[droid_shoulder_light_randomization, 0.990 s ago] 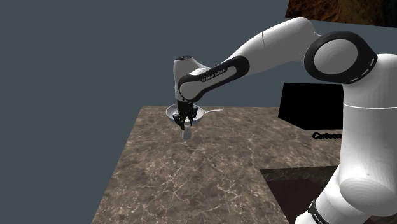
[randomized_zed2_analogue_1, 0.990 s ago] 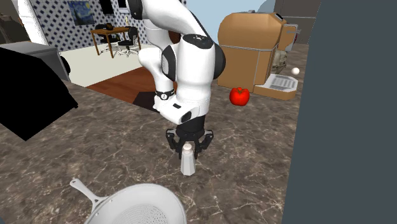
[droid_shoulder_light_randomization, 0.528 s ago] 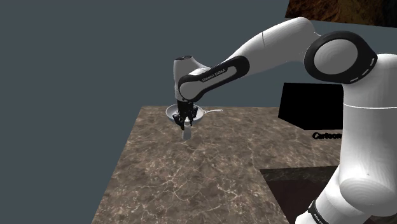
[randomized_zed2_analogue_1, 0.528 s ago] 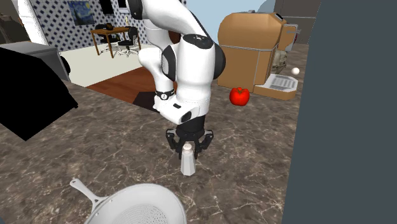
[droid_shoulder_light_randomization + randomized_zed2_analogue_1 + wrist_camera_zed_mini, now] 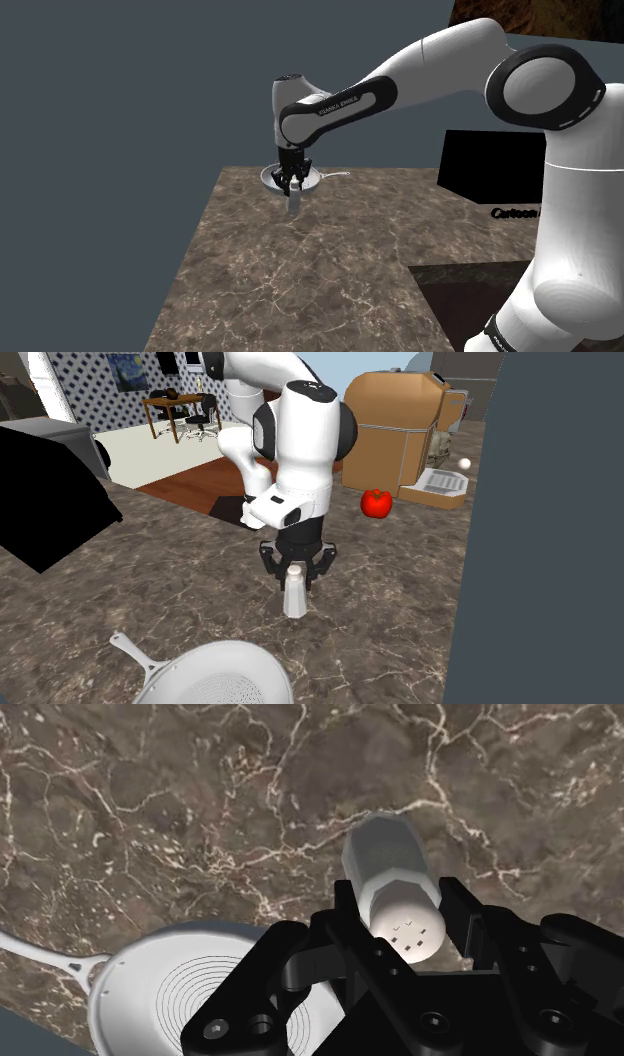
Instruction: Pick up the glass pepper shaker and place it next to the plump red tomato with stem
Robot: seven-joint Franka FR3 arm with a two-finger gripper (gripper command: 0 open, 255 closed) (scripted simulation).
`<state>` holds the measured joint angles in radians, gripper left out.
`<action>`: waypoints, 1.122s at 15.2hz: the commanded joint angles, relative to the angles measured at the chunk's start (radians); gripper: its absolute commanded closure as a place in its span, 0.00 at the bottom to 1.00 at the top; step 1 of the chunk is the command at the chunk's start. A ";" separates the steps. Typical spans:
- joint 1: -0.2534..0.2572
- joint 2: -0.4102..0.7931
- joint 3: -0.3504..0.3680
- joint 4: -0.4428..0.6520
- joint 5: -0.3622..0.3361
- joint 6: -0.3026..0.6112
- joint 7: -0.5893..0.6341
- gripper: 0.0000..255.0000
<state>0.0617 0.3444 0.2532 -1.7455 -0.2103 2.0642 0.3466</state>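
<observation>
Pale grey faceted pepper shaker (image 5: 385, 854), perforated cap – clasped at the cap end by the gripper (image 5: 401, 909). Jaws are closed onto it; body projects beyond the fingertips toward the marble counter (image 5: 400, 612).

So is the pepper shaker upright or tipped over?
Upright: the pepper shaker stands vertical with its cap on top, and the gripper clasps that cap.

The all-black two-finger gripper (image 5: 400, 919) clasps a pale white faceted pepper shaker (image 5: 392, 879) near its perforated cap. Beneath lies a brown white-veined marble counter (image 5: 150, 804). A round white frying pan (image 5: 150, 979) sits near the shaker.
</observation>
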 commanded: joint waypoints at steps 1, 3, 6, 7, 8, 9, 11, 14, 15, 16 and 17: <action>-0.001 -0.010 0.001 0.012 0.005 -0.022 -0.006 1.00; -0.002 -0.019 0.003 0.027 0.009 -0.045 -0.010 1.00; -0.002 -0.032 0.005 0.051 0.015 -0.080 -0.017 1.00; -0.002 -0.035 0.005 0.059 0.017 -0.092 -0.019 1.00; -0.002 -0.039 0.006 0.068 0.018 -0.104 -0.021 1.00; -0.002 -0.042 0.006 0.077 0.020 -0.116 -0.023 1.00; -0.002 -0.048 0.007 0.095 0.023 -0.140 -0.027 1.00; -0.002 -0.056 0.009 0.125 0.027 -0.177 -0.032 1.00; -0.001 -0.058 0.009 0.136 0.028 -0.190 -0.034 1.00; -0.001 -0.059 0.010 0.147 0.029 -0.202 -0.035 1.00; -0.001 -0.061 0.010 0.158 0.030 -0.215 -0.037 1.00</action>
<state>0.0595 0.2832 0.2624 -1.6009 -0.1804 1.8630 0.3097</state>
